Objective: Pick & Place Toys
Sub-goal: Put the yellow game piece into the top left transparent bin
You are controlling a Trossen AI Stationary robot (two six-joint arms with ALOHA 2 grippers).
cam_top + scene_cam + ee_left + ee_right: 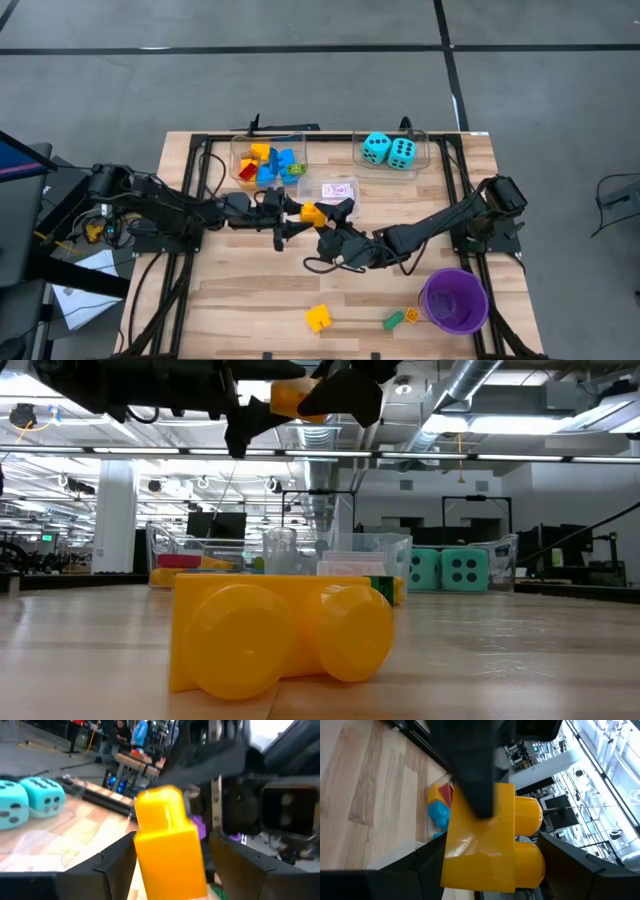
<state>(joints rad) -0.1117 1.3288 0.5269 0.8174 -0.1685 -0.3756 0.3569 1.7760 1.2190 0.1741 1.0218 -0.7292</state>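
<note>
A yellow brick (312,213) hangs in the air over the middle of the table, between my two grippers. My right gripper (333,216) reaches in from the table's right and is shut on it. My left gripper (292,214) comes level from the left. Its open fingers stand close on either side of the same brick (167,845). The low view shows this brick (290,398) high up between the dark fingers. A second yellow brick (319,318) lies on the table near the front edge. My right gripper pinches the yellow brick between its two fingers, one by the studded top (532,827) and one by the flat underside (447,855). The fingers come about level from the table's right. The brick is lifted clear of the table. My left gripper's finger (472,780) lies over one face of the brick; whether it touches, I cannot tell.
A clear bin (268,160) with several coloured bricks and a clear bin (418,150) with two turquoise dice stand at the far edge. A card pack (340,190) lies before them. A purple cup (455,300) and a green brick (395,320) sit front right.
</note>
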